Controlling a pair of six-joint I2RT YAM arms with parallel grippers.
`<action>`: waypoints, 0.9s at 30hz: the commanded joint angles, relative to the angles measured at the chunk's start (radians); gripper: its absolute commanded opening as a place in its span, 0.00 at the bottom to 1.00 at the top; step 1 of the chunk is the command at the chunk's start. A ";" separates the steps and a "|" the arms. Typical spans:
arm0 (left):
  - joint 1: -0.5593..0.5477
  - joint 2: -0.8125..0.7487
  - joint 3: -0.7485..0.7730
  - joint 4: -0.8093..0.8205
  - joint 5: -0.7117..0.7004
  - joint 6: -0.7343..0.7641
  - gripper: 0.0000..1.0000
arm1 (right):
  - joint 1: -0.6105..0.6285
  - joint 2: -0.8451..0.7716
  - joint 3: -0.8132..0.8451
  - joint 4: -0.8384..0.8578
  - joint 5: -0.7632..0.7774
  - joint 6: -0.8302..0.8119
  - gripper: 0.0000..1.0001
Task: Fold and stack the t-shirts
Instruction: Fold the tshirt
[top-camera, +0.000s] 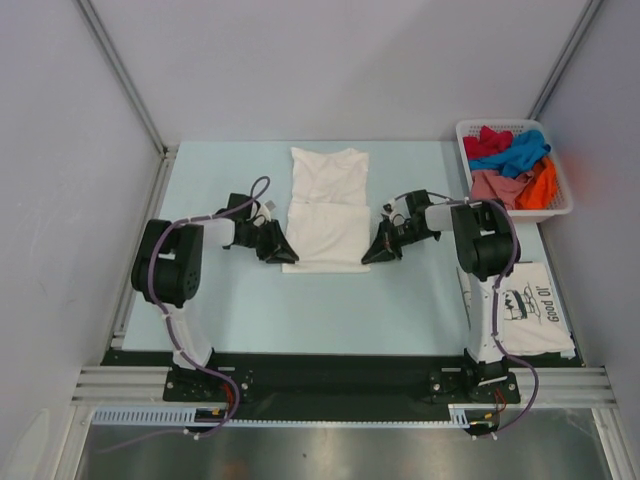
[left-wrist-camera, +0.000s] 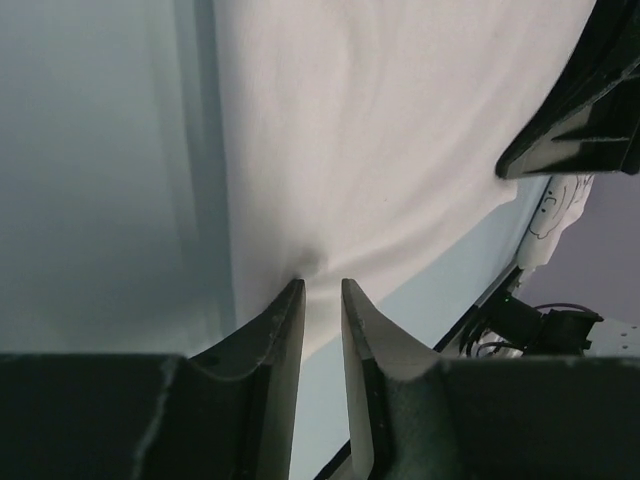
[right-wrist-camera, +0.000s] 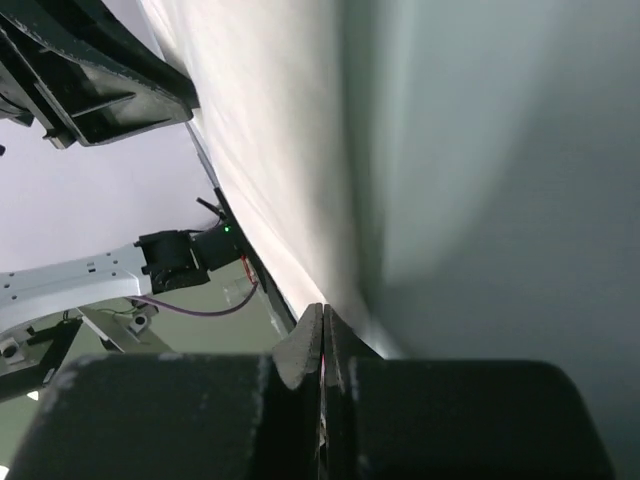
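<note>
Overhead, the plain white t-shirt lies flat on the pale blue table, its lower half doubled over, directly between the two grippers. The left gripper sits at the shirt's near corner on its own inner side, and the right gripper sits at the opposite near corner, both tips touching the cloth's edge. Behind and outboard of the right gripper a printed t-shirt lies flat, and far ahead of it a white basket holds coloured t-shirts. From the left wrist, the left gripper has its jaws narrowly apart, with white cloth showing in the slit and a small pucker in the shirt just ahead of the tips; a firm grip cannot be confirmed. The right gripper's dark body looms across the shirt. From the right wrist, the right gripper has its jaws pressed fully together at the shirt's border, and whether any hem is caught between them does not show.
</note>
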 joint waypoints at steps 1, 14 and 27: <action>0.012 -0.065 -0.082 -0.026 -0.103 0.084 0.29 | -0.065 -0.039 -0.099 -0.031 0.029 -0.026 0.00; -0.034 -0.192 -0.013 0.020 0.029 -0.095 0.39 | 0.072 -0.187 0.002 -0.060 0.015 0.080 0.00; -0.006 -0.147 -0.233 0.068 -0.066 0.009 0.35 | 0.058 -0.105 -0.151 0.009 0.052 0.022 0.00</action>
